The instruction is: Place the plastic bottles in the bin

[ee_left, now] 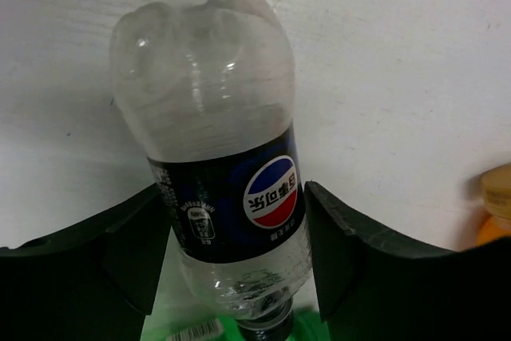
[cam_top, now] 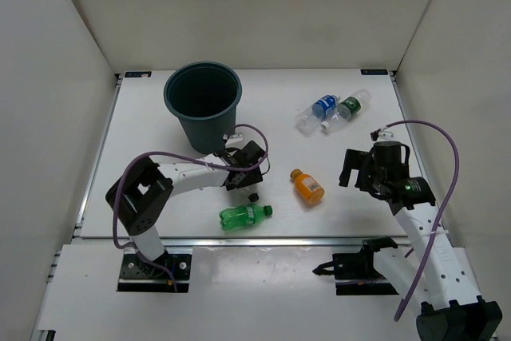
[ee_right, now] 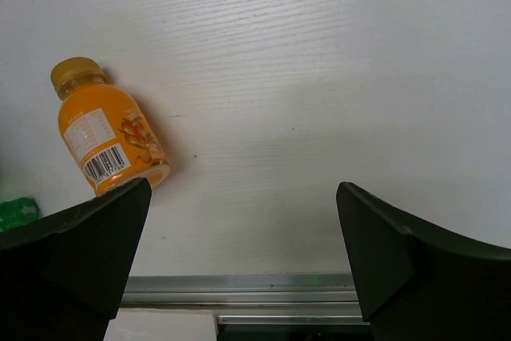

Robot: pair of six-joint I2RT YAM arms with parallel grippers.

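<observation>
Plastic bottles lie spread over the white bench (cam_top: 192, 217). Nearest the arm bases, the green bottle (cam_top: 244, 215) rests on its side with its cap toward the right. Just beyond it, the left hand (ee_left: 233, 197) is clenched on the clear bottle with the red-white-blue label (ee_left: 223, 141). Both black pads sit against the label band. The bottle's lobed base points away from the wrist and its dark cap toward it, above a strip of the green bottle. Whether this bottle is lifted off the bench I cannot tell.

To the right, the orange bottle (cam_top: 307, 186) lies on its side between the two hands, apart from both. The right hand (ee_right: 243, 197) hovers released, fingers spread wide over bare bench, with the orange bottle just outside one finger.

Farther back on the right, the blue-label bottle (cam_top: 319, 109) and the dark-green-label bottle (cam_top: 349, 106) lie close together. The bin (cam_top: 203, 109) stands upright at the back left, just behind the left hand.
</observation>
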